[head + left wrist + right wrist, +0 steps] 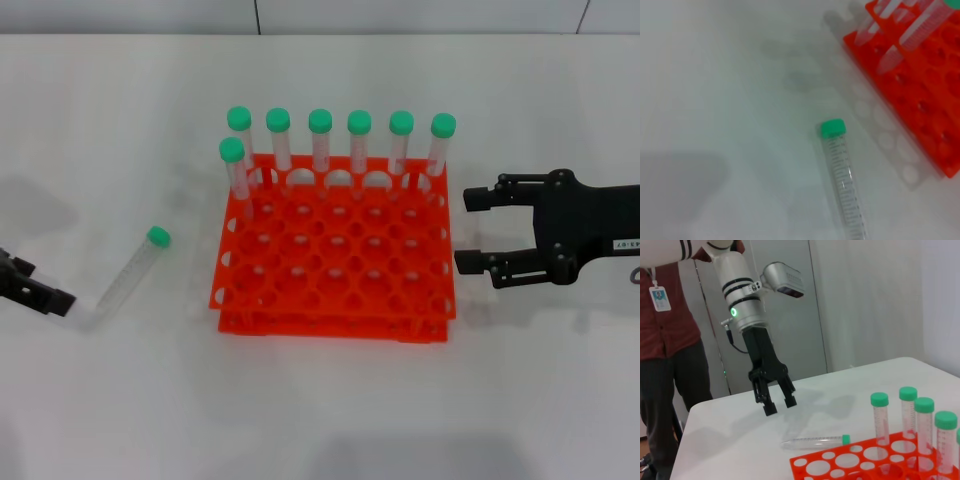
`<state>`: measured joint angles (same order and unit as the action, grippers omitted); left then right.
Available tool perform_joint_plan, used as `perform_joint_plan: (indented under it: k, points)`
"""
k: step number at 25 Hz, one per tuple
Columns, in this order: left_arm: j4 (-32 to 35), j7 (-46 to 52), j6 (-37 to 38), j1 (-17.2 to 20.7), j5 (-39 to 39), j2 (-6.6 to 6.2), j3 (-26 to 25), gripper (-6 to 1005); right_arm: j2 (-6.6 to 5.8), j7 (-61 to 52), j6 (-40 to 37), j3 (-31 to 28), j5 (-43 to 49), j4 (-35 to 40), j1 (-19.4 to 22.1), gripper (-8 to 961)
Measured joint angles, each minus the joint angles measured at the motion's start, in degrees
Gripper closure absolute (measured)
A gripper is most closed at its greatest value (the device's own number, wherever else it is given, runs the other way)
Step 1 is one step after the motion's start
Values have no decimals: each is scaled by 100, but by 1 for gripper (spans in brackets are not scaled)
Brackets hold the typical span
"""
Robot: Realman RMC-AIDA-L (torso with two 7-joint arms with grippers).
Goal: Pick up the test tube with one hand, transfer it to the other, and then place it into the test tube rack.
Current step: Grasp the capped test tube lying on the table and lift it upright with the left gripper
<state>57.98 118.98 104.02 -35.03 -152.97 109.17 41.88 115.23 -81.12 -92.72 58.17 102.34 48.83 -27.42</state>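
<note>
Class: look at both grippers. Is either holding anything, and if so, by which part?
Nothing is held. The left gripper hangs open above the test tube, which lies on the table. The right gripper is open beside the test tube rack.

The unlabelled black two-fingered left gripper (780,404) hangs from its silver, green-ringed wrist, fingers parted. The white-labelled black right gripper (478,232) reaches in level, jaws wide apart.

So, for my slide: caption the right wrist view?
Left claw open above the test tube lying beside the orange rack.
</note>
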Motion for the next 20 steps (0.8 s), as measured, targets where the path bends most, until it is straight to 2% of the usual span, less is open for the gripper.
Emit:
perform_joint_plan:
  k: [1, 9, 20]
  points:
    - [-199, 9, -167, -61, -56, 46, 17, 114, 0, 0, 0, 6, -1, -4, 0, 173]
    - [-453, 24, -408, -141, -194, 213, 53, 114, 0, 1, 0, 13, -4, -25, 0, 173]
    - [-608, 168, -593, -221, -245, 246, 106, 128, 0, 43, -1, 20, -4, -55, -9, 173]
